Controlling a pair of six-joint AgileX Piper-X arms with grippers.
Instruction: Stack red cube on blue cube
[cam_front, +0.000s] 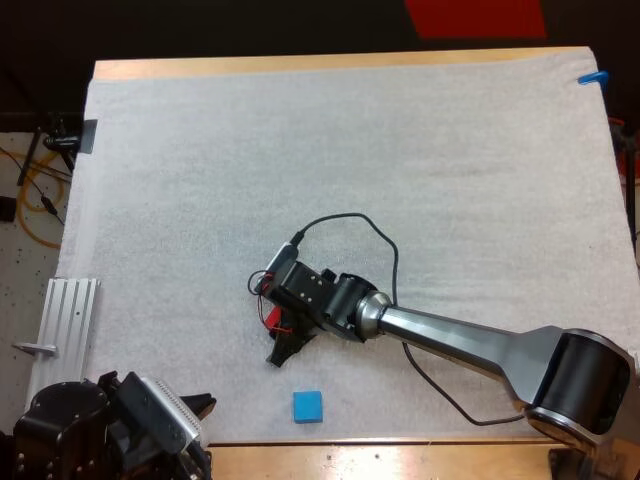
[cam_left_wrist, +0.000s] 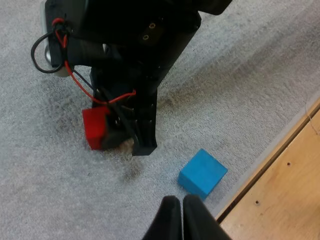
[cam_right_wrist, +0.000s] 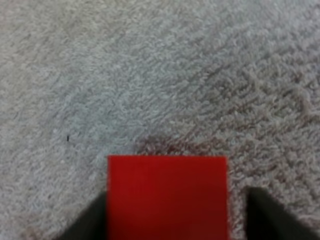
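While the red cube sits on the white mat between the fingers of the right tool, the grasp is judged to be the step in hand, not the lift. From the right wrist, one finger is seen against one cube face, and a strip of mat is seen between the other finger and the opposite face. The right tool is therefore taken as spread around the cube, not clamped on it. From the left wrist, the same tool is seen pointed down at the mat with the cube low at its tips.

The blue cube is found beside the right tool but apart from it, on the side toward the near edge of the counter. It is ahead of and well below the tips of the left tool. It lies flat on the mat, squared up with the mat edge. The left tool is pinched together on nothing, fingers touching.

Next move, as judged: the gap is to be closed squarely on the red cube. A straight lift and a short carry to the blue cube are then needed, with the wrist turned so the faces line up before release. An off-centre squeeze could twist the cube.

No brand, label or writing can be read on cubes, tools or mat.
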